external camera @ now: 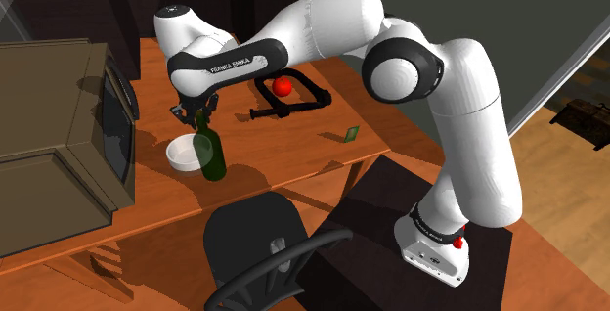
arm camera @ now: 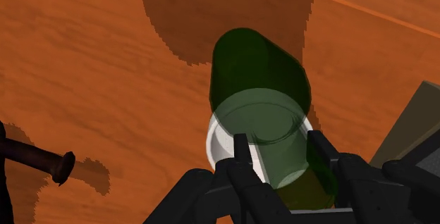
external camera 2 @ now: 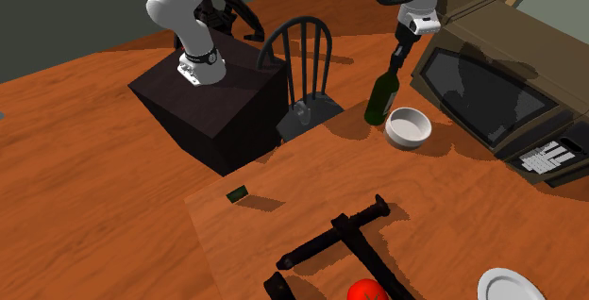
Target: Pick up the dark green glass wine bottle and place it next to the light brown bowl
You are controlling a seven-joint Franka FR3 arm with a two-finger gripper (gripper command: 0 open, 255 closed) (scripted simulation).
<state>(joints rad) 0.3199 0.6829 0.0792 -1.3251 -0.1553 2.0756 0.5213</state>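
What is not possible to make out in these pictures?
Shoulder view: the gripper hides the top of the green bottle.
Wrist view: the bottle covers much of the white bowl.
Second exterior view: the bottom edge cuts off the white plate and the red round thing.
Shoulder view: the small green thing is too small to name.

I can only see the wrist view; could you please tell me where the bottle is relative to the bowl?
Observer: The shoulder view shows the wine bottle close beside the white bowl, on the side nearer the chair.
Operator: Thank you. What is on the bowl's far side?
Observer: In the second exterior view, a microwave with a dark door stands just beyond the bowl.
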